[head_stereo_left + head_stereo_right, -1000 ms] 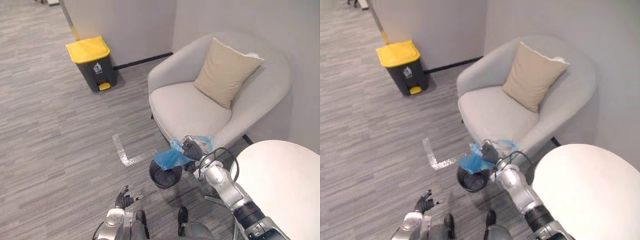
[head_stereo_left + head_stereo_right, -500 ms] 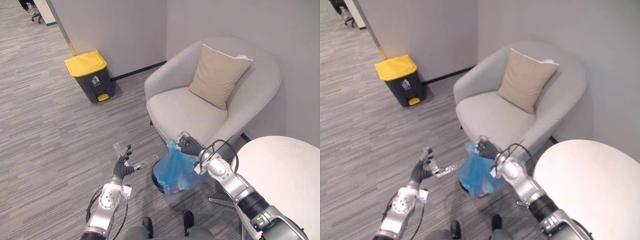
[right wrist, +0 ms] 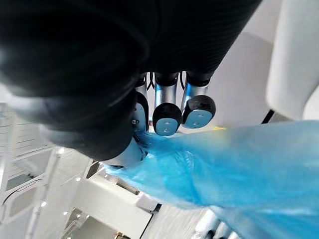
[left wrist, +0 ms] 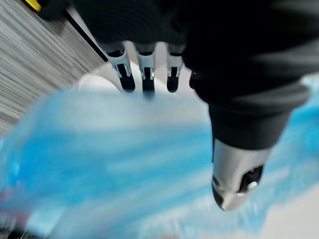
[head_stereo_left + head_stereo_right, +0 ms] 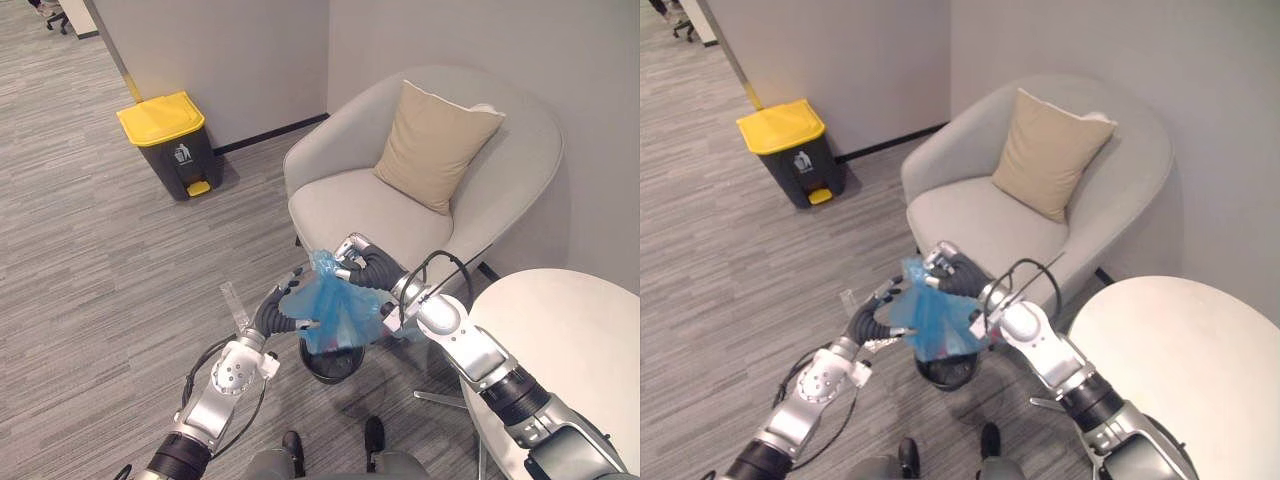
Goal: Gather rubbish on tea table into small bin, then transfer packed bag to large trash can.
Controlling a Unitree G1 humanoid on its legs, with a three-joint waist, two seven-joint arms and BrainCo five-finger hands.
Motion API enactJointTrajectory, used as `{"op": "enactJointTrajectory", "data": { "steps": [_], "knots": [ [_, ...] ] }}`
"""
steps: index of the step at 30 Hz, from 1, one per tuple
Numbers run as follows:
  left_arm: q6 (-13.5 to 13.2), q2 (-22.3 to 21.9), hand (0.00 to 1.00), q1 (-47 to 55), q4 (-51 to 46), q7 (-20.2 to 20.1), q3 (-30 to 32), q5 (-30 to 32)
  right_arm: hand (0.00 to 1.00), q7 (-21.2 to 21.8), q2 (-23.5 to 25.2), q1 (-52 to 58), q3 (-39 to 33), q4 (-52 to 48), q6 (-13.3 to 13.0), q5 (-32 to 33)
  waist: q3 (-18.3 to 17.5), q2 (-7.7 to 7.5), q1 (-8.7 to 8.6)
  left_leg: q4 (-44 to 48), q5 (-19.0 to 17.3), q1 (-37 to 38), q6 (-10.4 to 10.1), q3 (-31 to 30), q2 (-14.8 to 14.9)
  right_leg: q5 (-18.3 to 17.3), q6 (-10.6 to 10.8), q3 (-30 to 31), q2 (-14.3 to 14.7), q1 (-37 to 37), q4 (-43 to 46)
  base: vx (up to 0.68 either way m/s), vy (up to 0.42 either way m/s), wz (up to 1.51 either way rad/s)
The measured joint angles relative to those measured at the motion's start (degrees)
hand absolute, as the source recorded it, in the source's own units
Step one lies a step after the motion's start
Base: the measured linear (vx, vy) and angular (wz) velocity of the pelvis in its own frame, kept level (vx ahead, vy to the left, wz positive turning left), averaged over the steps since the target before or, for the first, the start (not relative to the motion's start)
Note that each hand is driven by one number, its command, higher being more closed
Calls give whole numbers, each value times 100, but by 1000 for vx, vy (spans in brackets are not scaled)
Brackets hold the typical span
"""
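Observation:
A blue plastic bag (image 5: 338,313) with rubbish in it hangs just above the small black bin (image 5: 335,366) on the floor in front of the armchair. My right hand (image 5: 367,268) is shut on the bag's gathered top, and its fingers (image 3: 167,117) are curled over the blue film (image 3: 224,164). My left hand (image 5: 279,312) is up against the bag's left side. Its fingers (image 4: 143,74) are straight and its thumb is spread, with the bag (image 4: 99,164) just past them. The large grey trash can (image 5: 171,140) with a yellow lid stands by the wall at the far left.
A light grey armchair (image 5: 345,215) with a beige cushion (image 5: 436,142) stands right behind the bin. The round white tea table (image 5: 575,350) is at the lower right. A tape mark (image 5: 232,300) lies on the grey carpet, which runs open toward the trash can.
My right hand has lifted the blue bag up out of the small bin. My left hand has risen from low down to the bag's side. The camera has shifted a little.

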Motion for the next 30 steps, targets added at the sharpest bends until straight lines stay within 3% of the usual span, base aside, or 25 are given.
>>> {"op": "enactJointTrajectory", "data": {
  "steps": [4,12,19,22,23,30],
  "knots": [
    [-1,143,0,-338,-5,95,-73,630,100,78,-5,-82,58,-325,-39,28,-44,-69,-100,14,-22,-3,16,-66,-15,0,0,-59,-7,74,-74,40,10,6],
    [65,106,0,-666,-4,555,-51,1401,100,99,76,-277,401,-429,-109,229,-75,-116,-113,-21,-26,-9,17,-110,-21,0,-1,-60,-2,79,-95,6,1,2],
    [167,-596,0,-664,164,696,-69,1462,100,112,558,-323,706,-411,-74,241,-112,-136,-112,-54,-8,9,20,-153,-32,2,-4,-68,0,106,-99,-3,0,1],
    [173,-850,0,-658,388,694,-186,1435,100,116,683,-321,753,-371,90,264,-162,-198,-112,-245,107,77,22,-185,-68,2,-7,-87,-10,107,-104,-19,-6,6],
    [170,-898,100,-658,472,695,-265,1393,100,117,721,-320,777,-341,132,306,-173,-207,-112,-354,161,135,21,-192,-85,1,-8,-88,-16,115,-104,0,0,0],
    [171,-1001,100,-664,774,681,-505,1384,100,162,793,-306,893,-329,287,524,-230,-202,-120,-1081,544,487,26,-207,-178,1,-6,-95,-40,163,-157,-3,-1,0]
  ]
}}
